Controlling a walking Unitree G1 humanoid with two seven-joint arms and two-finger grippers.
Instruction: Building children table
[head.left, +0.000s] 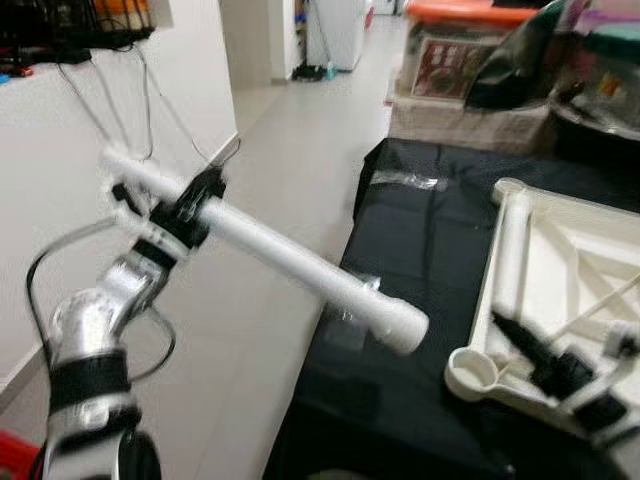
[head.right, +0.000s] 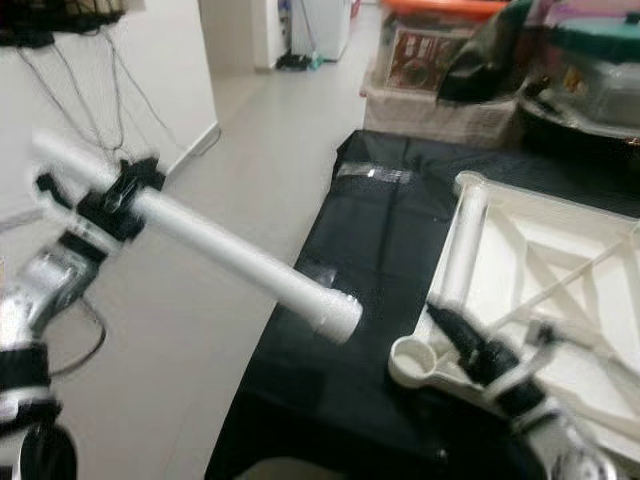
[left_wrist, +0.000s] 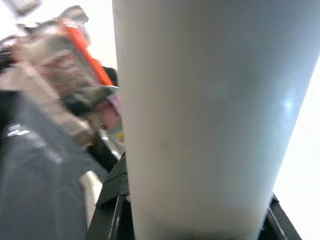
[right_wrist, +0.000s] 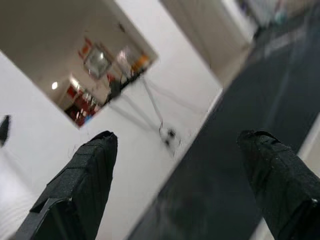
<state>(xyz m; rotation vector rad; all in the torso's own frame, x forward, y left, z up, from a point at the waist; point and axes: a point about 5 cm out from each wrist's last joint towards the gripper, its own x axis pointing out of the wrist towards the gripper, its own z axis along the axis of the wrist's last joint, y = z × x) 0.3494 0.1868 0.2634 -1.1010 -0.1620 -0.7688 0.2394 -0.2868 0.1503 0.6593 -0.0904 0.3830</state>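
The left pincer (head.left: 190, 205) clamps a long white plastic tube leg (head.left: 300, 265) near its upper end, holding it slanted in the air over the floor beside the black-covered counter (head.left: 420, 260). The right pincer (right_wrist: 180, 165) stands wide, nothing between its fingers, over the corner socket of the upturned white plastic tabletop (head.left: 560, 270) lying on that counter.

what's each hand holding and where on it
Left hand grips the white leg near its far end from the table top. Right hand is open, holding nothing.
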